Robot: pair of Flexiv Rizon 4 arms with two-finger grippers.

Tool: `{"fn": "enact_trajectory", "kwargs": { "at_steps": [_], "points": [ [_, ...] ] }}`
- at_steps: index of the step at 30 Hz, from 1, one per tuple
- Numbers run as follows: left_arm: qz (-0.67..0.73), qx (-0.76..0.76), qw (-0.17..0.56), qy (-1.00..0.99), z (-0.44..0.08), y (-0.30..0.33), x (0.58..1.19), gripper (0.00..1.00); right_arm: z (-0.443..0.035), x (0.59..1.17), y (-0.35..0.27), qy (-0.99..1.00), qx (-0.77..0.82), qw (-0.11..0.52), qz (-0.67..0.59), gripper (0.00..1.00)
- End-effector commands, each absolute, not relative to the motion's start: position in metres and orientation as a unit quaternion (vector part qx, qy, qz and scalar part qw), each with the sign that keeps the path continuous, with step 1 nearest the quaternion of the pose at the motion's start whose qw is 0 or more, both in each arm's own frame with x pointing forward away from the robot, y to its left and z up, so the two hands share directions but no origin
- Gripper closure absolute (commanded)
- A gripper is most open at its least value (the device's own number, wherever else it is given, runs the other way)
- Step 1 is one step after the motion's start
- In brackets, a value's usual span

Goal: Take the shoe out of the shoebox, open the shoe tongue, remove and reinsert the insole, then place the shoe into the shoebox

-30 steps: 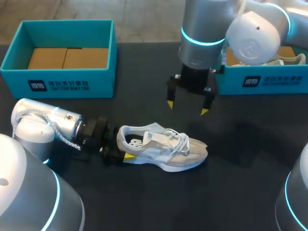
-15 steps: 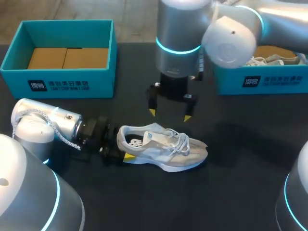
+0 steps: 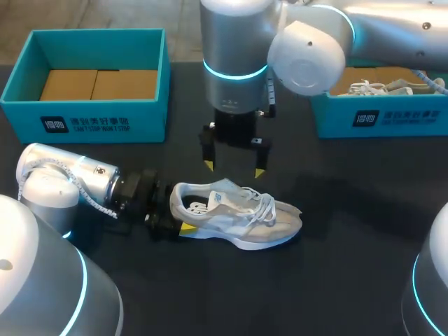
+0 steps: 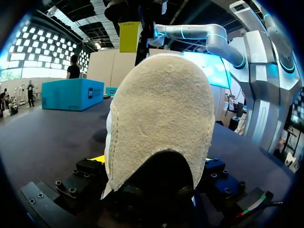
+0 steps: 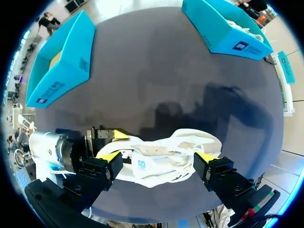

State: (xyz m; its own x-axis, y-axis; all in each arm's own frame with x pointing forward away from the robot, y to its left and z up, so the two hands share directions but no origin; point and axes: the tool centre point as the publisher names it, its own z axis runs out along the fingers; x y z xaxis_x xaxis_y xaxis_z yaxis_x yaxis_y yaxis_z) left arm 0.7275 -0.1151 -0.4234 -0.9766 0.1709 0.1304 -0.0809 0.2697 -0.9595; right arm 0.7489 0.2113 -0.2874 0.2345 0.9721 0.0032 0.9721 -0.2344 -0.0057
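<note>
Suede heel: the napped beige back of the shoe (image 3: 238, 213) is clamped between the left jaws, one finger on each side, low over the tabletop (image 3: 350, 238).
Shoe position: on its sole outside both boxes, toe pointing away from the left arm (image 3: 70, 185).
Right jaws: spread wide, holding nothing, hovering just above the tongue (image 3: 225, 198).
Step in hand: opening the tongue, by the look of it.
Doing it well: straddle the tongue's thin edge, clear of the laces (image 3: 264, 203), then pinch and draw it toward the toe while the heel grip stops any sliding.
Materials: suede and mesh should yield; the white sole looks firmer; looped laces could snag.
Shoeboxes: teal card, open-topped. One shoebox (image 3: 91, 122) shows its brown floor; the other box (image 3: 381, 119) holds white footwear.
</note>
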Motion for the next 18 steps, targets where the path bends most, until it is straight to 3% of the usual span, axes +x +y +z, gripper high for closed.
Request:
{"fn": "enact_trajectory", "kwargs": {
  "at_steps": [1, 18],
  "points": [
    [0.604, -0.029, 0.105, -0.79, -0.427, -0.112, 0.73, 1.0, -0.288, 0.748, 0.211, -0.618, -0.786, 0.003, -0.001, 0.0],
    [0.604, -0.029, 0.105, -0.79, -0.427, -0.112, 0.73, 1.0, -0.287, 0.741, 0.246, -0.607, -0.794, -0.035, 0.024, 0.0]
  ]
}}
